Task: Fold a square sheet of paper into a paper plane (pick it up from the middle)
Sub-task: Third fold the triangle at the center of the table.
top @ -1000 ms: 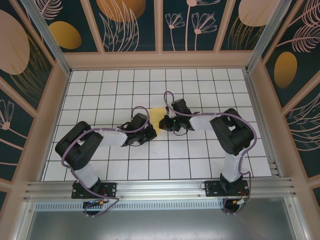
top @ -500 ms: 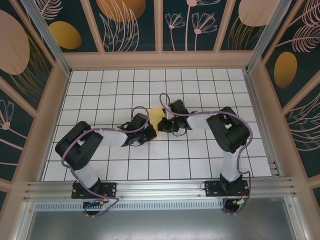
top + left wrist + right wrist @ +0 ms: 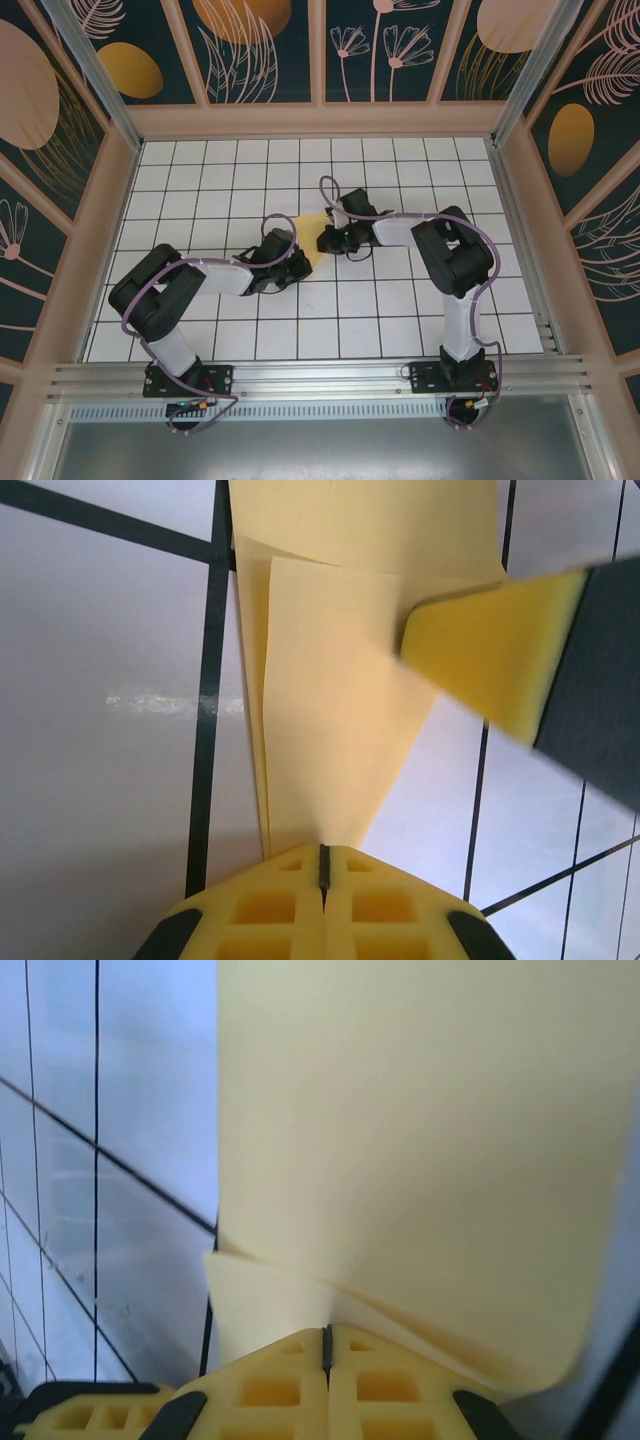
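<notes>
The yellow sheet of paper (image 3: 312, 238), folded in layers, is held just above the tiled floor between both grippers. My left gripper (image 3: 297, 262) is shut on its narrow near end, and the paper (image 3: 335, 680) widens away from the jaws (image 3: 323, 852). My right gripper (image 3: 326, 240) is shut on the opposite side. In the right wrist view the paper (image 3: 420, 1130) rises in a broad curved flap above the shut jaws (image 3: 326, 1336), with a lower layer sticking out to the left. The right gripper's yellow finger (image 3: 495, 645) shows at the right of the left wrist view.
The white tiled floor (image 3: 400, 310) with its black grid lines stretches around both arms. Pink-framed walls (image 3: 320, 118) with dark floral panels close in the back and sides. A metal rail (image 3: 320, 375) runs along the near edge by the arm bases.
My right gripper has shifted a little left and away, bringing its side of the paper closer to the left gripper. The left arm has barely moved.
</notes>
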Robot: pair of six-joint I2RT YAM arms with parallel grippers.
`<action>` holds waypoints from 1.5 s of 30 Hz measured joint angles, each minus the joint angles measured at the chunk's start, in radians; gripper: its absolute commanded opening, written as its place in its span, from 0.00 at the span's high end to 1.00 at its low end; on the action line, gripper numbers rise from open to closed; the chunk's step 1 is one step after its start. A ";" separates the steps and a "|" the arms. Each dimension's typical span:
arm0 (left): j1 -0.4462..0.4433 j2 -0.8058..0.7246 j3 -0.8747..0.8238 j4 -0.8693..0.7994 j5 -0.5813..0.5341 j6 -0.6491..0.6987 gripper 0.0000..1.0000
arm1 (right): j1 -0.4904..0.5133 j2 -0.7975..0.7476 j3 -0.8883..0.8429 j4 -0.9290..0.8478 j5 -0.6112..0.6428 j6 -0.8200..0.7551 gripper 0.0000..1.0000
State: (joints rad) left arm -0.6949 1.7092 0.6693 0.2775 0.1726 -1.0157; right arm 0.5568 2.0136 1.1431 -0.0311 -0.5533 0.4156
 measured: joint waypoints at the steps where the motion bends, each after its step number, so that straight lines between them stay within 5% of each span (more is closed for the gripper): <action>1: 0.000 0.000 0.000 0.001 0.000 0.000 1.00 | -0.010 0.006 0.011 -0.004 0.005 -0.003 1.00; 10: 0.000 -0.003 0.000 -0.001 -0.003 0.000 1.00 | -0.060 0.024 0.054 -0.002 0.045 -0.018 1.00; 20: 0.000 -0.008 0.007 -0.027 -0.013 0.000 1.00 | -0.038 -0.164 -0.066 0.069 0.051 -0.007 1.00; 29: 0.000 -0.008 0.013 -0.039 -0.013 0.000 1.00 | 0.061 -0.085 -0.071 0.068 0.025 -0.011 1.00; 45: 0.000 -0.008 0.014 -0.042 -0.019 0.006 1.00 | -0.021 0.000 -0.015 0.020 -0.014 -0.016 1.00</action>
State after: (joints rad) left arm -0.6949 1.7016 0.6834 0.2352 0.1532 -1.0096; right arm 0.5358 2.0132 1.1282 -0.0113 -0.5671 0.3992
